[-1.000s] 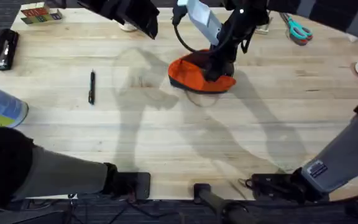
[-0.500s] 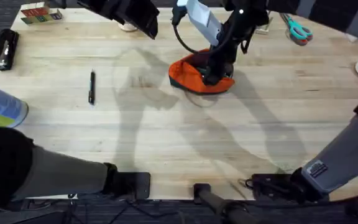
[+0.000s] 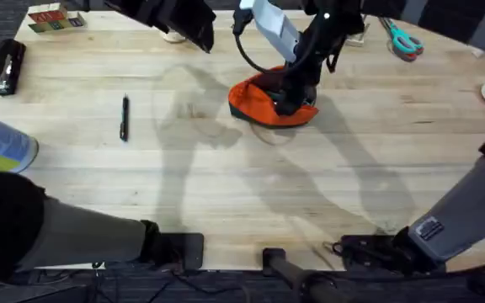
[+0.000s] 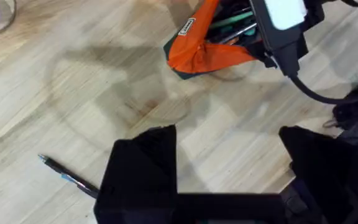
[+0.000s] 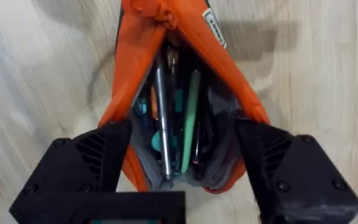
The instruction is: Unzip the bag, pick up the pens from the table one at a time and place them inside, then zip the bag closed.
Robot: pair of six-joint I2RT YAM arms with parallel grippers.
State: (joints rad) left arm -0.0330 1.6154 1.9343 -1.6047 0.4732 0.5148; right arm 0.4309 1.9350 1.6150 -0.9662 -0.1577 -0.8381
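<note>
Item: oblong orange fabric pouch w/ dark bottom band (image 3: pixel 263 103), far-centre of the light plank-grain wooden tabletop (image 3: pixel 251 185), zip undone, mouth gaping; several pens and a teal-handled tool already inside, seen in the right wrist view (image 5: pixel 179 124). Right gripper (image 3: pixel 291 94) sits directly over the mouth, its black fingers (image 5: pixel 92 165) spread wide, one to each side of the opening, nothing between them; it looks just above or at the fabric, contact not certain. Item: slim black stick pen (image 3: pixel 124 117), loose on the table well to the left of the pouch, long axis running near-to-far in the overhead view, i.e. roughly crosswise to the line from pen to pouch. Left gripper (image 3: pixel 194 28) hangs raised near the far edge, between pen and pouch, fingers (image 4: pixel 143 171) parted, carrying nothing. Key relation: the pen lies on the left arm's side, nearer to that gripper than to the right one, which is occupied at the pouch. Judgement: left arm is better placed for pickup; it would need to drop toward the pen w/ fingers set across the barrel.
</note>
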